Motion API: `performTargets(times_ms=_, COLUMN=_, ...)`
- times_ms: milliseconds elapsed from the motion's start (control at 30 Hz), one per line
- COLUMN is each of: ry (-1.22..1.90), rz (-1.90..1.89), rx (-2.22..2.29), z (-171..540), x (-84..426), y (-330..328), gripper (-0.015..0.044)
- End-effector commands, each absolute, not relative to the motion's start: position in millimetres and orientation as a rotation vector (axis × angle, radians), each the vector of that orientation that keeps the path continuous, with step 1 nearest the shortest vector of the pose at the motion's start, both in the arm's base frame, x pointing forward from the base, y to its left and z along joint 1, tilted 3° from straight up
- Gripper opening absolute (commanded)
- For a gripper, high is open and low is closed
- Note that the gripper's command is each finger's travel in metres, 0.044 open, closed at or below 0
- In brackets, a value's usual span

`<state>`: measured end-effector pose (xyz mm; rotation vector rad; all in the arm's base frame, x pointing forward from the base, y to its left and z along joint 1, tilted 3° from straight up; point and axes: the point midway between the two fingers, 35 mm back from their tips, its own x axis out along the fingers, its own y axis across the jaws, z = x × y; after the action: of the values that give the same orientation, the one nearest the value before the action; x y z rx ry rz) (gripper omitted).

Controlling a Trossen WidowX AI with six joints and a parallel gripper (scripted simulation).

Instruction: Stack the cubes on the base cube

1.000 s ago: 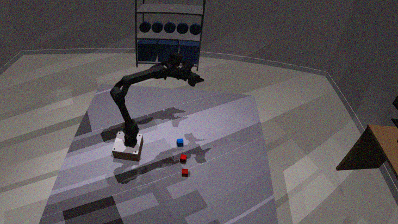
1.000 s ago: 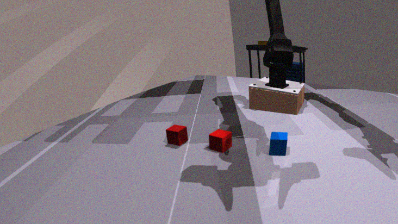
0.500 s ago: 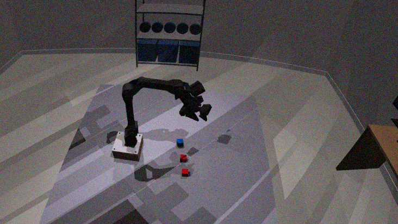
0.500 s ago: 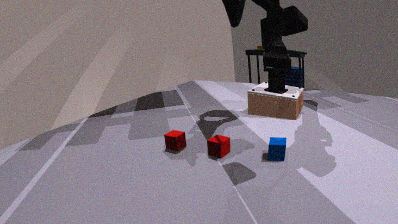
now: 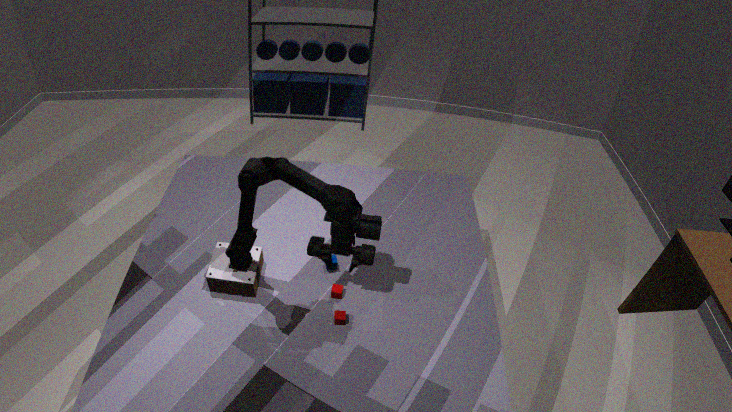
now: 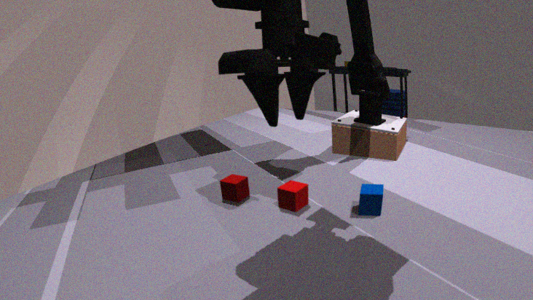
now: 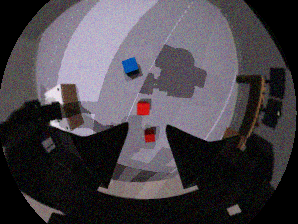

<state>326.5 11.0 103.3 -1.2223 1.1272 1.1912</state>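
There are three cubes, two red and one blue, and all of them sit flat on the floor, apart from each other. Nearest in the top view is one red cube [image 5: 340, 317] [image 6: 234, 188] [image 7: 150, 135], low and near the middle of the frame. The other red cube [image 5: 337, 291] [image 6: 293, 196] [image 7: 143, 108] is just behind it. Next comes the blue cube [image 5: 333, 259] [image 6: 370, 199] [image 7: 130, 66]. No cube is on top of another.

There is one gripper [image 5: 341, 268] [image 6: 286, 121] [image 7: 147, 127], up in the air. Its two fingers point down and are apart, with nothing between them. The one black arm [image 5: 302, 181] [image 6: 360, 29] goes up from a box [image 5: 233, 286] [image 6: 346, 143] [image 7: 69, 95] left of the middle, bends over at the top, then drops down.

Far back, at the top of the frame, one shelf [image 5: 250, 61] [image 6: 397, 71] has five round blue things and three blue bins.
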Motion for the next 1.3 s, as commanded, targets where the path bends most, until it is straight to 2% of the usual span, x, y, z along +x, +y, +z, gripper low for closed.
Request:
performTargets(times_ms=0, ry=1.126, rz=1.245, rx=-1.22, z=99.4, x=320.9, y=8.9, gripper=0.0265)
performTargets(times_ms=133, ry=1.126, rz=1.245, rx=-1.22, z=92.4, x=321.8, y=9.3, gripper=0.0265)
performTargets(times_ms=333, ry=1.126, rz=1.245, rx=-1.22, z=38.9, x=322.7, y=12.2, gripper=0.0265)
performTargets(times_ms=1267, ry=1.126, rz=1.246, rx=-1.219, z=-3.2, x=323.8, y=14.4, gripper=0.0265)
